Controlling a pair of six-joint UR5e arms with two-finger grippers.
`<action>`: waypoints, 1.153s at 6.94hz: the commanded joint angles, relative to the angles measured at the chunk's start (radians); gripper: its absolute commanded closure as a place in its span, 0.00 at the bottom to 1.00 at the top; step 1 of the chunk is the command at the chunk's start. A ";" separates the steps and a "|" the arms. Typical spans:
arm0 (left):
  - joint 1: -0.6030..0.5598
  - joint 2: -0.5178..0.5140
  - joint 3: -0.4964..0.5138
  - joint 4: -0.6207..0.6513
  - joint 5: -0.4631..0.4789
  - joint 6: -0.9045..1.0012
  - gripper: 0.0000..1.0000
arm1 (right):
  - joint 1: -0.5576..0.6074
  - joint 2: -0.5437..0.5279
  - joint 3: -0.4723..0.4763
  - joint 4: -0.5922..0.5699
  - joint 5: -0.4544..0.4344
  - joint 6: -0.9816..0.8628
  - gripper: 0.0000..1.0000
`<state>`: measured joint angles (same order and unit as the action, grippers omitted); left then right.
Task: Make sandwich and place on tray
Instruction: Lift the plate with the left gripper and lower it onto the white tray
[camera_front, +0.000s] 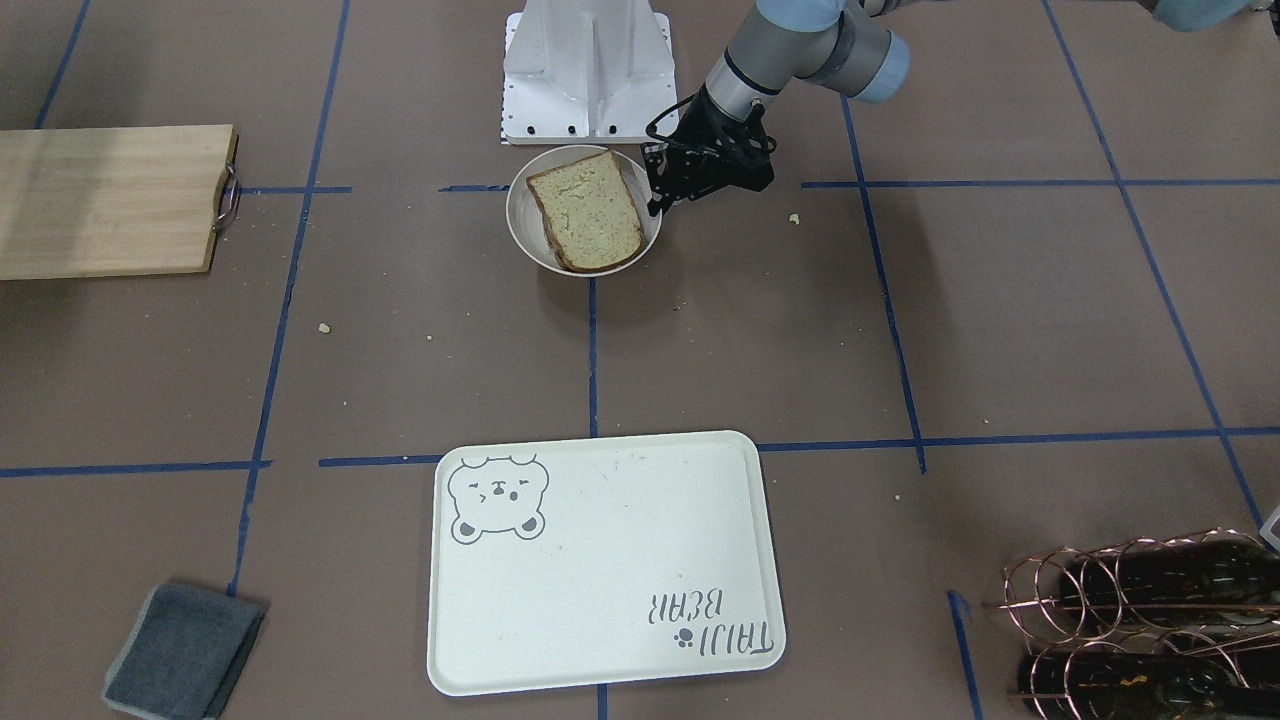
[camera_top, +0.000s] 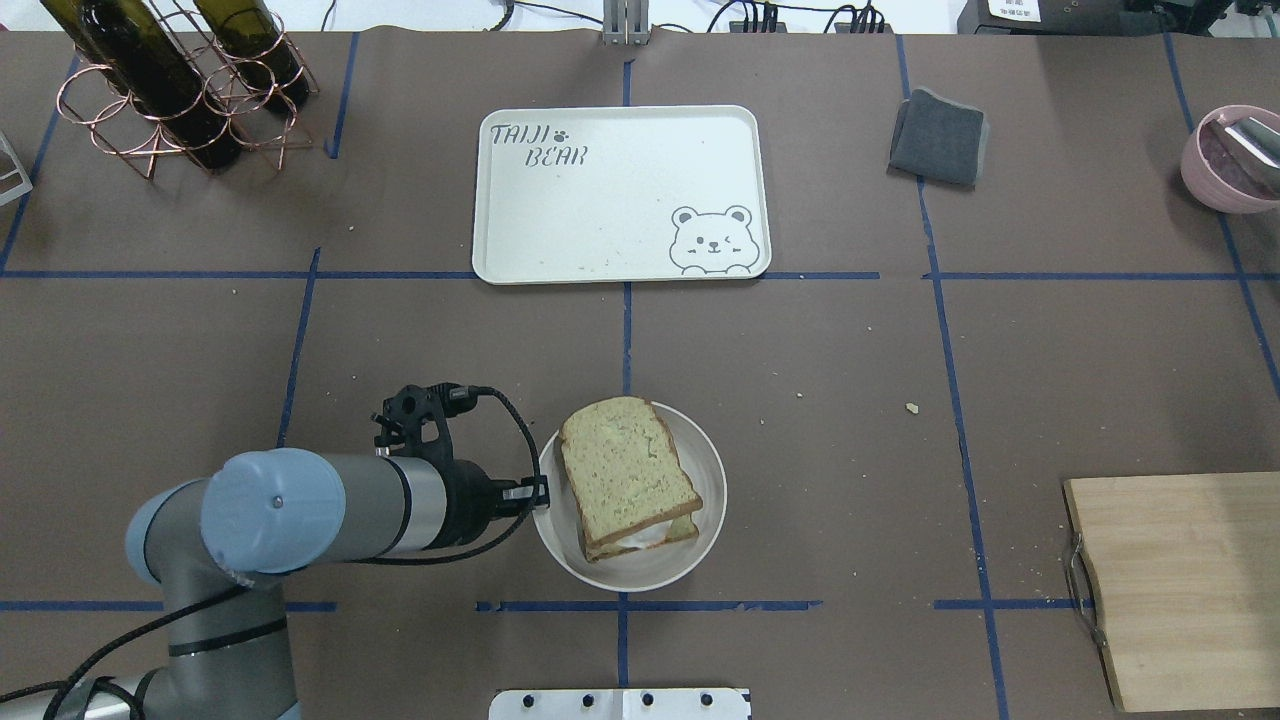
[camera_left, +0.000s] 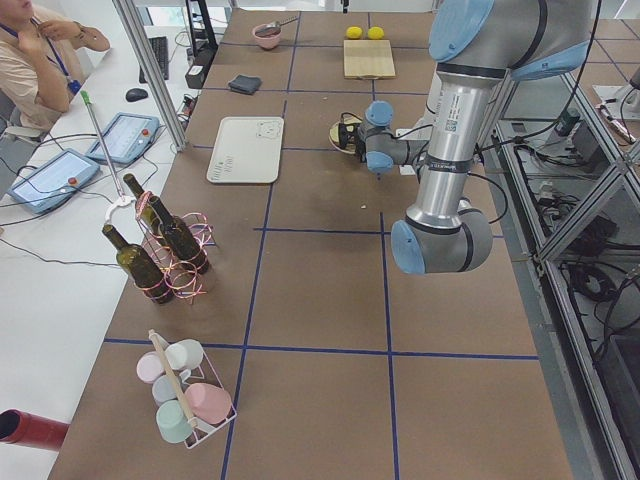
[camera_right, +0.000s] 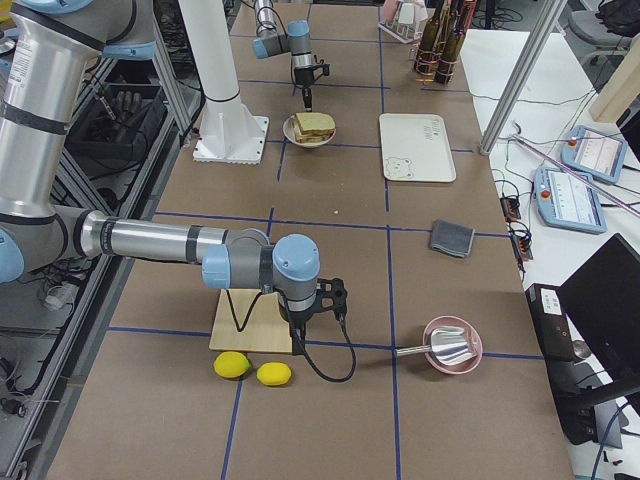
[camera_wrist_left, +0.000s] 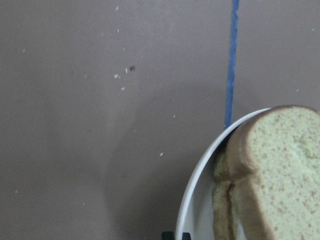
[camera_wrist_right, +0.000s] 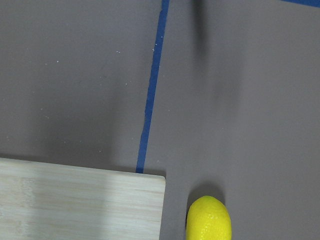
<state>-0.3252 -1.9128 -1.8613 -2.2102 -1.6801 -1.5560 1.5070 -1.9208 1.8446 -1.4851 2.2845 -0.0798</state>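
Observation:
The sandwich (camera_top: 625, 475), two greenish-tan bread slices with a bit of white egg showing at the near edge, lies on the round beige plate (camera_top: 714, 470) near the robot's base. My left gripper (camera_top: 541, 492) is at the plate's left rim and is shut on it. In the left wrist view the fingertips (camera_wrist_left: 176, 235) sit close together at the rim, beside the sandwich (camera_wrist_left: 280, 175). The cream tray (camera_top: 620, 190) with the bear drawing lies further out, with nothing on it. My right gripper (camera_right: 300, 335) hangs by the cutting board; I cannot tell whether it is open or shut.
A wooden cutting board (camera_top: 1180, 590) lies at the near right, with two lemons (camera_right: 250, 368) beside it. A grey cloth (camera_top: 938, 137) and a pink bowl (camera_top: 1230, 160) are at the far right. A copper wine rack (camera_top: 170, 80) stands far left. Crumbs dot the table.

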 joint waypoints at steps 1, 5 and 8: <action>-0.204 -0.096 0.093 0.012 -0.156 0.008 1.00 | -0.001 0.000 -0.005 0.000 0.000 0.002 0.00; -0.458 -0.464 0.624 -0.009 -0.230 0.209 1.00 | -0.001 0.006 -0.019 0.000 0.001 0.002 0.00; -0.469 -0.572 0.904 -0.167 -0.219 0.223 1.00 | 0.001 0.008 -0.027 0.002 0.001 0.000 0.00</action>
<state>-0.7927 -2.4444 -1.0462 -2.3368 -1.9046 -1.3381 1.5077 -1.9140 1.8204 -1.4845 2.2856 -0.0785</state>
